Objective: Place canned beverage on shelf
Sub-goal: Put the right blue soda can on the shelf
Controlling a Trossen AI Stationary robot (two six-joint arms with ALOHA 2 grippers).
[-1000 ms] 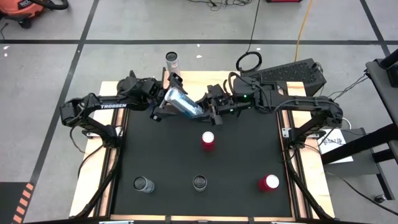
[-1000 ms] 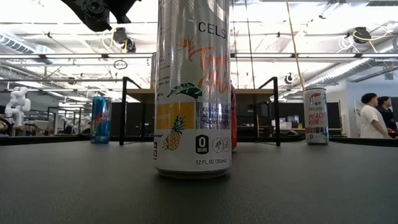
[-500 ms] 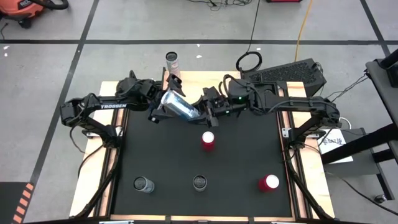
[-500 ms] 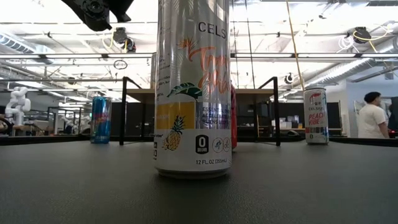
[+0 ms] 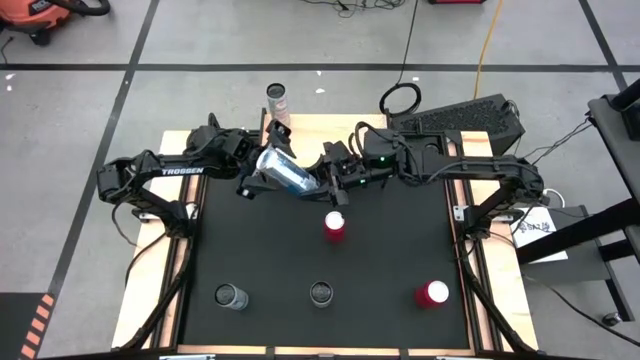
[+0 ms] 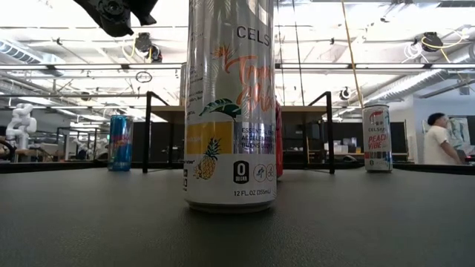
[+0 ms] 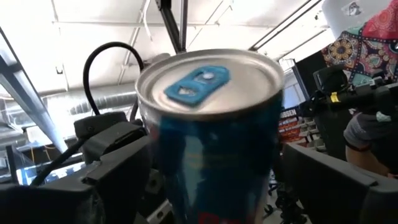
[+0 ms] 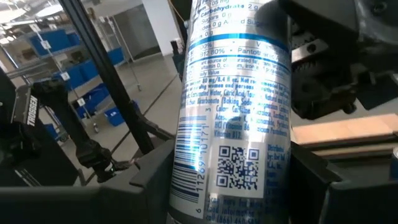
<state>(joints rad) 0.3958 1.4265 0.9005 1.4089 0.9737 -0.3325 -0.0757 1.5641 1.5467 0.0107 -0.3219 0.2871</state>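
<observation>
A blue-and-silver can (image 5: 285,172) hangs tilted above the black mat's far part, between my two grippers. Its top with the blue tab (image 7: 199,84) points toward the far left. My left gripper (image 5: 258,178) comes from the left and is open around the can. My right gripper (image 5: 326,178) comes from the right and is shut on the can's lower part. The light-wood shelf (image 5: 325,125) stands just beyond them at the table's far edge and also shows in the low view (image 6: 237,110). A silver can (image 5: 277,98) stands at the shelf's left end. My left gripper is open around the can's body just below its top (image 7: 155,149), one finger on each side. The fingers come from the table's left and lie across the can. The can is clear of the mat and tilted. My right gripper pinches the can's lower body by the barcode (image 8: 186,186), one finger on each side. The fingers come from the table's right. The can is lifted clear and tilted, its bottom end toward this gripper.
Other cans stand on the mat: a red-topped one (image 5: 334,226) in the middle, another red-topped one (image 5: 432,294) near right, and two silver-topped ones (image 5: 231,296) (image 5: 321,293) at the near edge. The nearest can (image 6: 230,104) fills the low view. A person (image 6: 438,137) passes far behind.
Both grippers have stayed about where they were with the can between them. The can has kept about the same tilt, its top end toward the far left. A person in the room behind has walked to the right.
</observation>
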